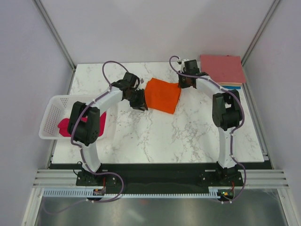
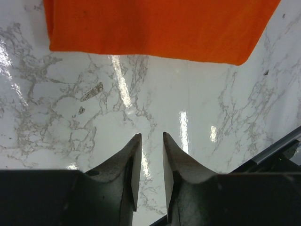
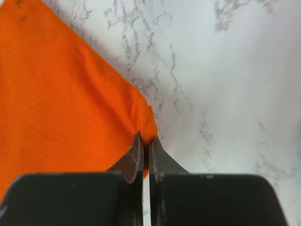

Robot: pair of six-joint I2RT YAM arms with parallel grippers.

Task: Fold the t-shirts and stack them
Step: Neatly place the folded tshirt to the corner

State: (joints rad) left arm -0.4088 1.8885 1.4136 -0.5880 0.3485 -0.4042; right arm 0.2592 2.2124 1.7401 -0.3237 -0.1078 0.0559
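With twelve o'clock taken as the far side of the top view, the marble table [image 1: 155, 136] is seen nearest the arm bases. At nine o'clock a white mesh basket [image 1: 49, 117] is set at the table's left edge. A magenta t-shirt [image 1: 63, 126] is kept crumpled inside it, judged to be waiting its turn.

Further out, just past the middle towards twelve o'clock, the orange t-shirt [image 1: 162, 95] is laid flat on the marble as a folded, roughly square packet, slightly turned. The left gripper [image 2: 151, 137] is held at the packet's nine o'clock side; in its wrist view the jaws are seen parted by a narrow gap with nothing between them. The fingertips are kept low over the marble and apart from the orange hem, so this arm is judged to be standing by rather than gripping.

The right gripper [image 3: 146, 139] is placed at the packet's two o'clock corner; its jaws are pressed together on the cloth there, which is puckered at the fingertips. That corner is probably pinched so that the packet can be lifted or dragged.

Farthest, at one o'clock in the far right corner, a stack of folded shirts [image 1: 225, 75] is kept. A salmon-pink t-shirt [image 1: 218, 66] is laid on top and the edge of a blue t-shirt [image 1: 233, 86] is shown beneath at the near side; what lies between cannot be told. The stack is judged to be where the orange packet belongs.
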